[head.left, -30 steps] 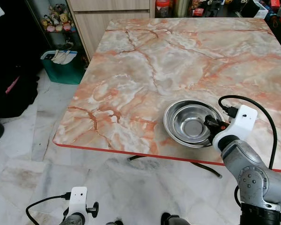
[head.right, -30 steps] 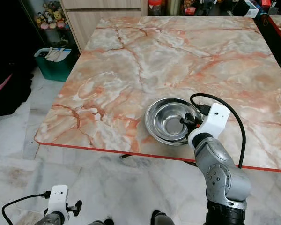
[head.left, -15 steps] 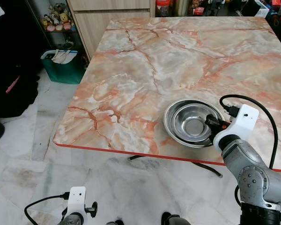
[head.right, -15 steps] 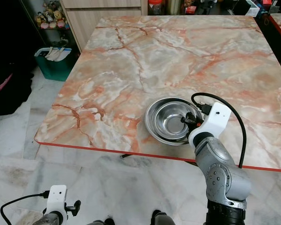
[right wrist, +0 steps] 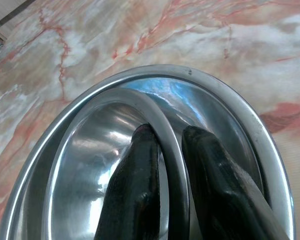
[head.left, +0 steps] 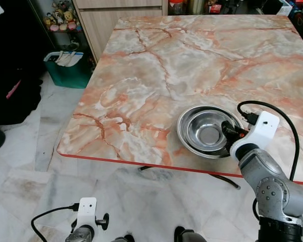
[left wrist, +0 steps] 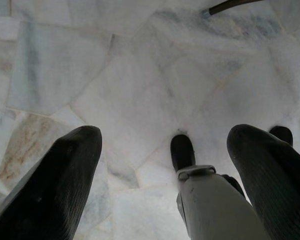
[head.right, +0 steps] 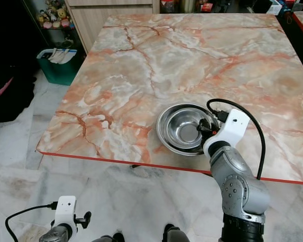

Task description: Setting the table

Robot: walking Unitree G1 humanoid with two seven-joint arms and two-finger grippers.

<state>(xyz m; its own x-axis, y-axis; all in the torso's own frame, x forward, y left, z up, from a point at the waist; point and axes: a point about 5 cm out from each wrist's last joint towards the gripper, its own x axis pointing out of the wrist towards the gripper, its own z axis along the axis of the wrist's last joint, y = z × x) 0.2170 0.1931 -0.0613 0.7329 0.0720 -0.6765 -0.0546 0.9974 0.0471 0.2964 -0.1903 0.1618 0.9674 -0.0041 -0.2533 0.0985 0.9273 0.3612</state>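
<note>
Two steel bowls sit nested near the front edge of the marble table (head.left: 156,75): a smaller inner bowl (head.left: 207,135) inside a wider outer bowl (head.left: 184,137). My right gripper (head.left: 227,130) reaches in from the right. In the right wrist view it (right wrist: 165,137) is shut on the inner bowl's rim (right wrist: 171,150), one finger inside and one outside. The outer bowl's rim (right wrist: 240,107) curves around them. My left gripper (left wrist: 165,135) hangs low over the floor, open and holding nothing.
A green bin (head.left: 68,68) stands on the floor left of the table, beside a wooden cabinet (head.left: 116,15). Dark bags (head.left: 15,85) lie at far left. The table's red front edge (head.left: 141,164) runs just below the bowls. My own foot (left wrist: 182,152) is on the marble floor.
The whole picture has shifted slightly, so the camera moved. My right gripper stays on the bowl's rim and the bowls keep their place on the table.
</note>
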